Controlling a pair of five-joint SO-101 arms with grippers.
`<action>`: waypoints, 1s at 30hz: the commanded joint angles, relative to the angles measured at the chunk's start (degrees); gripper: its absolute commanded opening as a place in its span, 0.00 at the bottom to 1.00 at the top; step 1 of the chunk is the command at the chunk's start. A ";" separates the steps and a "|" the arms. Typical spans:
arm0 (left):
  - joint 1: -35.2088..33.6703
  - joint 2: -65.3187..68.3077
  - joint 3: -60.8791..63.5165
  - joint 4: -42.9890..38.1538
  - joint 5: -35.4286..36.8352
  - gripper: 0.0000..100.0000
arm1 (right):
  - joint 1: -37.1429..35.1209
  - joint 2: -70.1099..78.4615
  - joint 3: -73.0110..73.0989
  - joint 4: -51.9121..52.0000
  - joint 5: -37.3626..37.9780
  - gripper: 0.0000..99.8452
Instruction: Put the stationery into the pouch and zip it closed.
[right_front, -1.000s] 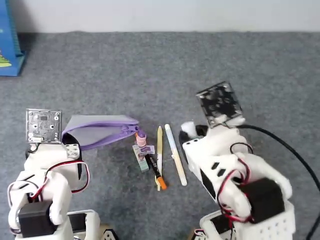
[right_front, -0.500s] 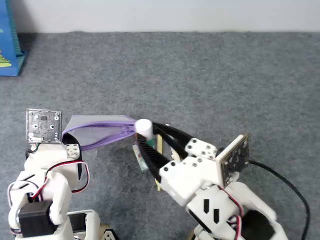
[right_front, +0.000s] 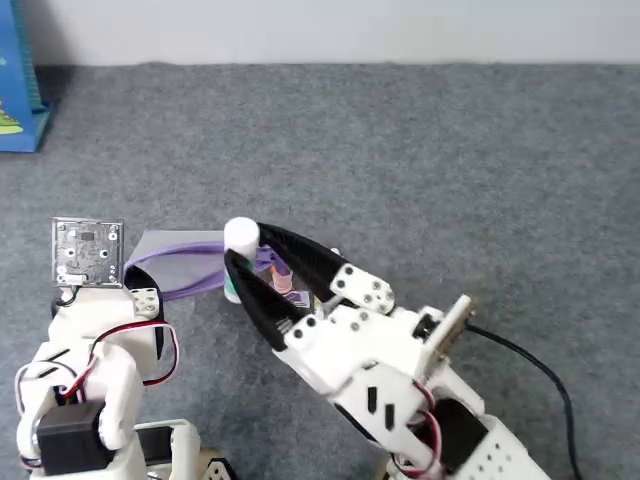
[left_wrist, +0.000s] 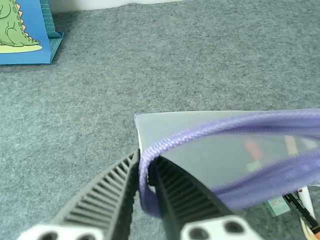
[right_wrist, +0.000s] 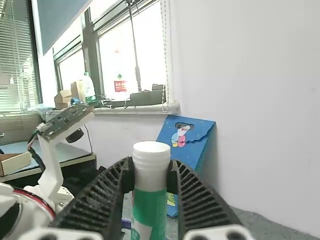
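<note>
A: Where, the pouch?

B: Held up in front of the left arm: purple pouch (right_front: 185, 265), zip undone, mouth gaping. Near end pinched in the left gripper (left_wrist: 142, 162), both ribbed fingers closed tight on the purple zip tape.

A: And the stationery?

B: One glue stick (right_front: 241, 236), white cap over green body, clamped between the black fingers of the right gripper (right_front: 238, 248). Roughly upright, cap on top. Held over the pouch's other end, close by the zip. Touching the fabric or clear of it, cannot tell from above.

A: Anything loose?

B: Yes. A pink-topped piece (right_front: 283, 275) on the carpet, glimpsed between the right gripper's two fingers, just beside the pouch's end. From the left wrist, a green-labelled piece (left_wrist: 276, 205) and a black pen with an orange tip (left_wrist: 306, 216), lying just past the pouch. More pale shapes blurred behind its translucent wall, too vague to name.

A: Further out?

B: Blue dinosaur box (left_wrist: 22, 32) at the carpet's far left edge against the white wall, well apart from the pouch. Beyond the glue stick in the right wrist view, a bright window (right_wrist: 130, 65) and plain white wall.
</note>
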 joint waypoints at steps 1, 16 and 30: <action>-0.18 -0.44 -0.40 0.00 0.35 0.01 | -0.40 6.02 -0.70 -6.73 -0.18 0.01; -0.26 -0.44 -0.31 0.00 0.35 0.01 | -0.40 25.01 -0.53 -22.73 -0.26 0.01; -0.53 -0.44 -0.31 0.09 0.35 0.01 | -0.40 30.37 3.96 -29.58 2.99 0.01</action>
